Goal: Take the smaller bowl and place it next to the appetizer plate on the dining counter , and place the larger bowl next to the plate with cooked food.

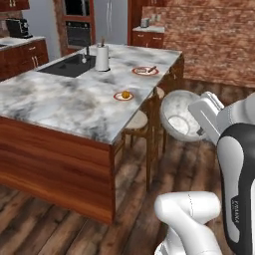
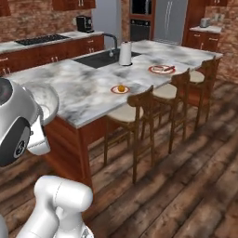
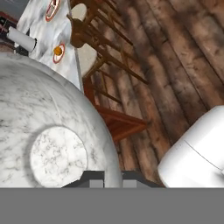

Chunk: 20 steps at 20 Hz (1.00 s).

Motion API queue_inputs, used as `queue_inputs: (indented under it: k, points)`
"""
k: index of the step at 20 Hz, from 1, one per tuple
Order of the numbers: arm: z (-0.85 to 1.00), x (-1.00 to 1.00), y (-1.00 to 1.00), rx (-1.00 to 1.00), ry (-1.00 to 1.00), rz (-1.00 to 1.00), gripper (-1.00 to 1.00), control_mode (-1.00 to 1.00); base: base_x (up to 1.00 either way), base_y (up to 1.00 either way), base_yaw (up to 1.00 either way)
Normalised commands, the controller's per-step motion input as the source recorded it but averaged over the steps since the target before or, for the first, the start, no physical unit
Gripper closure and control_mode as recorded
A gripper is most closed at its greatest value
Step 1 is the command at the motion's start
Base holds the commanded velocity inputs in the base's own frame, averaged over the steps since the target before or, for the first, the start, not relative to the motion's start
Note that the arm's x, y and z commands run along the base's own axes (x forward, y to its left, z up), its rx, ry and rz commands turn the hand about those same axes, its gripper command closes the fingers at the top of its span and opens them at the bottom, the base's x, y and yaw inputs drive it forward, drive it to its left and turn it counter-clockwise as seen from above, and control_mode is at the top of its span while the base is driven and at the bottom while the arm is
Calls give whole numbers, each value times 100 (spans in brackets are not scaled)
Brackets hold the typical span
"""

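My gripper (image 1: 200, 128) is shut on the rim of the smaller bowl (image 1: 178, 117), a white-grey speckled bowl held tilted in the air off the right side of the dining counter (image 1: 64, 99). In the hand view the bowl (image 3: 52, 144) covers the left half above my gripper (image 3: 107, 177). In the right base view the bowl (image 2: 46, 100) peeks out behind the arm. The appetizer plate (image 1: 123, 95) (image 2: 120, 89) (image 3: 58, 51) with its orange item lies near the counter's right edge. Farther back lies the plate with cooked food (image 1: 145, 70) (image 2: 161, 69) (image 3: 52, 8). The larger bowl is out of view.
A white paper towel roll (image 1: 102, 58) (image 2: 125, 53) stands by the dark inset sink (image 1: 69, 65). Wooden stools (image 1: 137, 122) (image 2: 128, 111) line the counter's right side, well beyond the held bowl. Wood floor (image 2: 195, 176) lies open to the right.
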Motion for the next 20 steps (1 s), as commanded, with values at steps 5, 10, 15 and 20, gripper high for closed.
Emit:
queue_inputs:
  k: [5,10,15,20]
  points:
    - [0,0,0,0,0,0,100,100,41,-100,51]
    - [0,0,0,0,0,0,100,100,6,-100,52]
    - [0,0,0,0,0,0,100,100,4,-100,57]
    - [0,0,0,0,0,0,100,100,20,-100,45]
